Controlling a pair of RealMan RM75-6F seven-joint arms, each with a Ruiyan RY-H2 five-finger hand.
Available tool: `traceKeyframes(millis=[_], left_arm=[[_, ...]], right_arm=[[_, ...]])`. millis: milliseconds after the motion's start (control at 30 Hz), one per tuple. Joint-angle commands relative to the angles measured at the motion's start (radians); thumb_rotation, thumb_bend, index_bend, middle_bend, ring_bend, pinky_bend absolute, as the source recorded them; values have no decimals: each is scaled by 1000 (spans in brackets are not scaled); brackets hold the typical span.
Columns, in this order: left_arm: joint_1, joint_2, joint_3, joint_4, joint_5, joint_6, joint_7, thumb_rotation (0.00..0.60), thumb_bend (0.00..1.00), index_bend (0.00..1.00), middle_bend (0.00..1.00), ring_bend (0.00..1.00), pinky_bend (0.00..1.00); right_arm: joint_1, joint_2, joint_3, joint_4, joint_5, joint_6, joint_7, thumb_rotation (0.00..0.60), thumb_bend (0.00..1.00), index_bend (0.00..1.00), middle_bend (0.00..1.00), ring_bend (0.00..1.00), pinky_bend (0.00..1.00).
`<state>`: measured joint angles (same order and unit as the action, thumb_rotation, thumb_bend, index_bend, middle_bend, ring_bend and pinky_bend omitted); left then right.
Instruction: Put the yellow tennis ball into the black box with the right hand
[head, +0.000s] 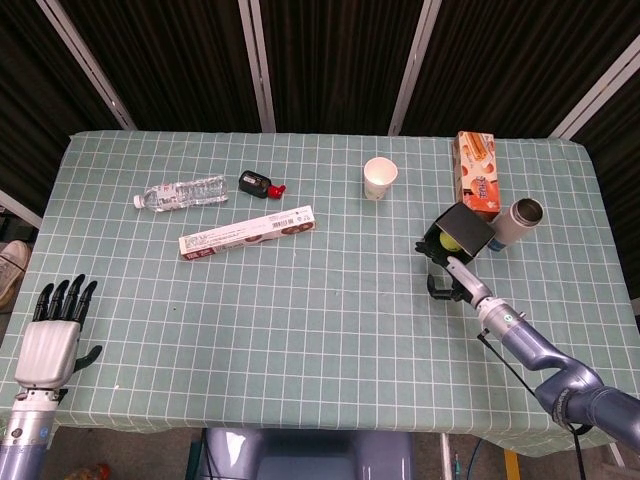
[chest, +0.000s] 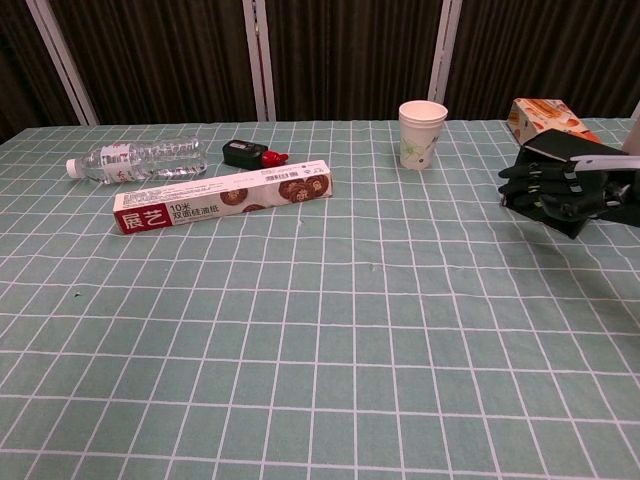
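The black box (head: 468, 226) lies on its side at the table's right, its mouth facing my right hand. The yellow tennis ball (head: 449, 241) sits just inside that mouth. In the head view my right hand (head: 446, 271) lies right in front of the opening, fingers apart and curved around the mouth, not gripping the ball. From the chest view, the right hand (chest: 560, 186) covers the front of the black box (chest: 566, 147) and hides the ball. My left hand (head: 56, 328) hangs off the table's near left corner, fingers spread, holding nothing.
An orange carton (head: 477, 172) and a steel flask (head: 518, 221) stand just behind and right of the box. A paper cup (head: 380, 178) stands at the far middle. A water bottle (head: 182, 192), a small black-and-red bottle (head: 258, 184) and a long flat carton (head: 247, 231) lie at the left.
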<state>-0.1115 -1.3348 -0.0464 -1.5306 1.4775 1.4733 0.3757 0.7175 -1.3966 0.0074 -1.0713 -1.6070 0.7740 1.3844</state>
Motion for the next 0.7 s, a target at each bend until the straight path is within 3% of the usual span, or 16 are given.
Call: traceKeyframes(millis=[33, 200, 467, 700], left_arm=[[1, 3, 3, -3, 1, 3, 1, 600, 125, 0, 0, 0, 0], [6, 7, 7, -5, 9, 15, -4, 600, 125, 0, 0, 0, 0], [10, 15, 17, -12, 26, 24, -11, 600, 126, 0, 0, 0, 0], [26, 36, 40, -25, 78, 63, -38, 600, 126, 0, 0, 0, 0]], right_arm=[[7, -19, -16, 46, -24, 38, 14, 600, 710, 0, 14, 0, 0], [6, -39, -31, 97, -35, 79, 19, 600, 673, 0, 6, 0, 0], [-13, -10, -54, 61, -53, 158, 62, 600, 667, 0, 0, 0, 0], [-87, 91, -97, -145, -103, 323, -6, 600, 626, 0, 0, 0, 0]])
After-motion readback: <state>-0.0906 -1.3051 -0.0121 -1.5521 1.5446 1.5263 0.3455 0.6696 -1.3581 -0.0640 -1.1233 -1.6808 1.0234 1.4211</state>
